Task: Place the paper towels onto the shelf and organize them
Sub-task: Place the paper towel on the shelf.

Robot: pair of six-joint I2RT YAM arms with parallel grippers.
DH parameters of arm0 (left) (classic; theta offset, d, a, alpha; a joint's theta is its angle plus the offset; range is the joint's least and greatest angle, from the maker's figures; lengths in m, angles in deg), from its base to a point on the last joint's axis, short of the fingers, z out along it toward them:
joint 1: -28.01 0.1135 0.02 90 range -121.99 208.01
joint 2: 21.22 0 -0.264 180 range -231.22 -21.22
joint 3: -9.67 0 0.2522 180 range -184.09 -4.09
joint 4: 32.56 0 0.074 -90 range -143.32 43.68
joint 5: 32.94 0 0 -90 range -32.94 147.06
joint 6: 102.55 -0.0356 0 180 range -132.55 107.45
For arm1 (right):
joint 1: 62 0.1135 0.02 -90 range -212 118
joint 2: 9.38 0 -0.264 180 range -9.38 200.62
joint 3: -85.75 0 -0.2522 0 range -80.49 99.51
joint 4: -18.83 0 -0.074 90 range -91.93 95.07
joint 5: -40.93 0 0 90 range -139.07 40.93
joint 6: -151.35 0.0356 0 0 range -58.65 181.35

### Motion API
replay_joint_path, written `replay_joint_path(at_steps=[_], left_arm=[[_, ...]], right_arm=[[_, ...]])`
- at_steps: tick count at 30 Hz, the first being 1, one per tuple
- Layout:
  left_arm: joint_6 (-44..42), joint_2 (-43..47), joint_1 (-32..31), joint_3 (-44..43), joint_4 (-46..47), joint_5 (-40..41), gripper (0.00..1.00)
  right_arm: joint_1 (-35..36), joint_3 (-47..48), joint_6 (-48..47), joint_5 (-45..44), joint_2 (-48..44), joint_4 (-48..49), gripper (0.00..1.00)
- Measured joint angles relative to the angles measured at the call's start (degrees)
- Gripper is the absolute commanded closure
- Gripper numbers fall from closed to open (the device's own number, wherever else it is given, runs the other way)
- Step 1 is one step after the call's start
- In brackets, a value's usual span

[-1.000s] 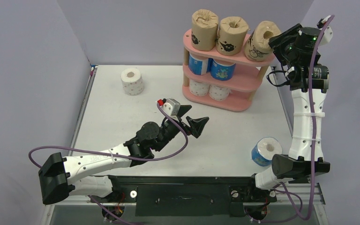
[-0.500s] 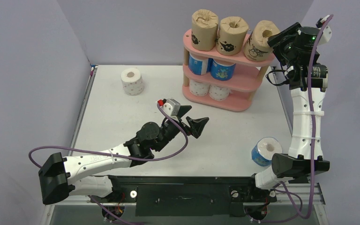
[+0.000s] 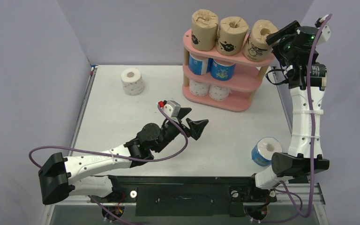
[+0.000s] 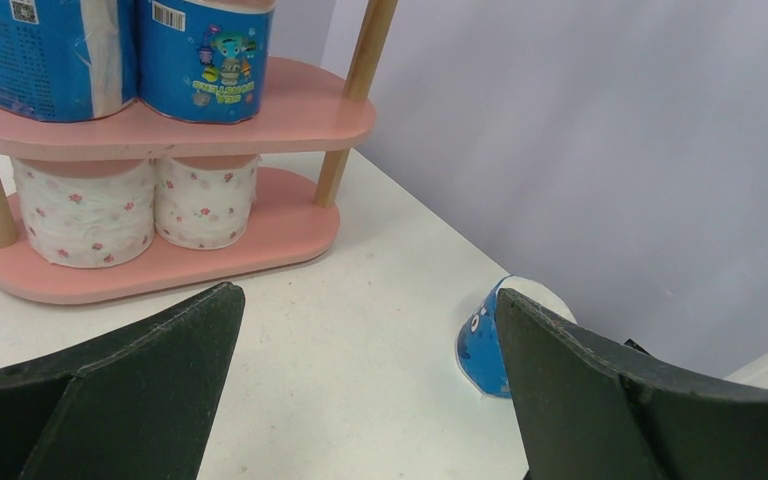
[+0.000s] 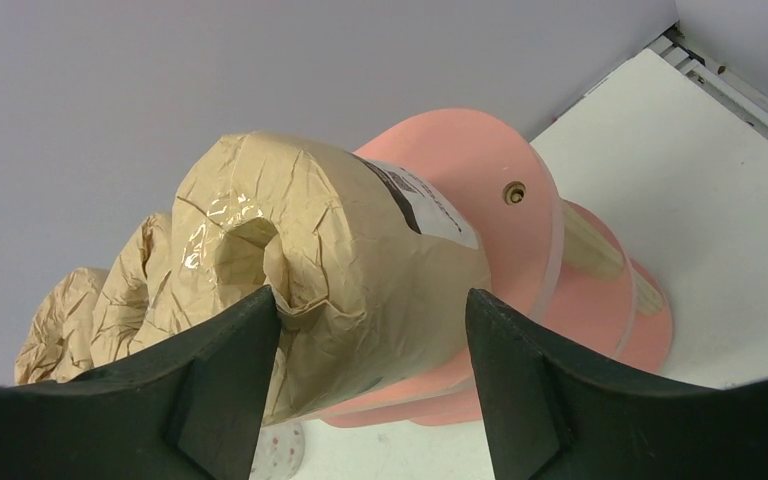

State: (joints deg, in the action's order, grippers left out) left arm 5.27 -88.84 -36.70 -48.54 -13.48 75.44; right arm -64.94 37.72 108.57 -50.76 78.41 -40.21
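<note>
The pink shelf (image 3: 238, 105) stands at the back right. Three brown rolls (image 3: 231, 33) stand on its top board, two blue rolls (image 3: 222, 69) on the middle board and two white pink-dotted rolls (image 3: 219, 91) on the bottom board. My right gripper (image 3: 278, 36) is open, right next to the rightmost brown roll (image 3: 258, 41); in the right wrist view that roll (image 5: 360, 250) lies between the open fingers. My left gripper (image 3: 193, 120) is open and empty, well above the table middle. One white roll (image 3: 132, 80) and one blue roll (image 3: 266, 151) stand loose on the table.
In the left wrist view the shelf (image 4: 310, 110) is ahead to the left and the loose blue roll (image 4: 482, 340) is partly hidden behind my right finger. The loose blue roll sits close to the right arm's base (image 3: 295, 165). Grey walls enclose the table.
My right gripper has opened a little wider at the rightmost brown roll, which now stands more upright. The left arm has barely moved.
</note>
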Motion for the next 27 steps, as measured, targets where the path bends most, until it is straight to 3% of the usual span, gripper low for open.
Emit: replay_joint_path(at_steps=[18, 27], left_arm=[[0.0, 1.0, 0.0, 0.3, 0.0, -0.3, 0.04], [0.6, 2.1, 0.0, 1.0, 0.0, -0.6, 0.04]], right_arm=[[0.1, 0.9, 0.0, 0.0, 0.0, 0.1, 0.28], [1.2, 0.7, -0.4, 0.1, -1.0, 0.9, 0.3]])
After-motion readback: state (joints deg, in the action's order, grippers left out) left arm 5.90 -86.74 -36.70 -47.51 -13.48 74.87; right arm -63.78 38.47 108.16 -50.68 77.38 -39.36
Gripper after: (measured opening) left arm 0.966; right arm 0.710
